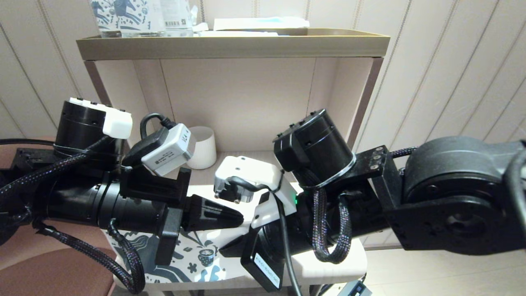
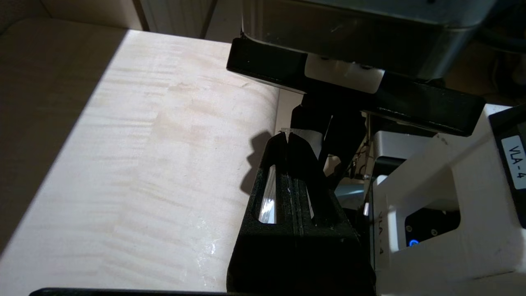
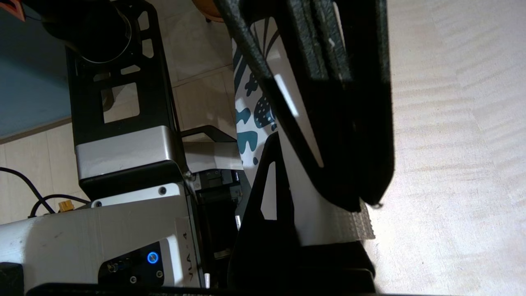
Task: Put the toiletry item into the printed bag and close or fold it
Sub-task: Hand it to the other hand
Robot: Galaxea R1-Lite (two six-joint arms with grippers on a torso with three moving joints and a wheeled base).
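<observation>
1. The bag (image 1: 193, 253) is held up over the pale wooden shelf (image 1: 328, 263), near its front edge, blue print facing up; both arms cover much of it.
2. The toiletry item can't be picked out in any view.
3. Left gripper (image 1: 236, 216) comes in from the left, well above the shelf, fingers pressed together. In the left wrist view a thin white strip sits at its tips (image 2: 287, 133), though what the strip is can't be made out.
4. Right gripper (image 3: 370, 201) reaches in from the right, jaws clamped on the bag's ridged white edge (image 3: 345, 224). In the head view one of its black fingertips shows just below the left gripper's tips.
5. The two grippers meet tip to tip over the bag's right-hand part.
6. Behind them, one white mug (image 1: 202, 147) stands upright at the back of the shelf.
7. The shelf is a beige open unit with a back panel and a top board (image 1: 230, 46).
8. Up on the top board stand horse-printed packs (image 1: 123, 16), one with a barcode label, and a flat white piece beside them; how many packs there are can't be counted.
9. Cream panelled walls (image 1: 444, 74) on either side; a reddish-brown seat (image 1: 53, 267) to the lower left.
</observation>
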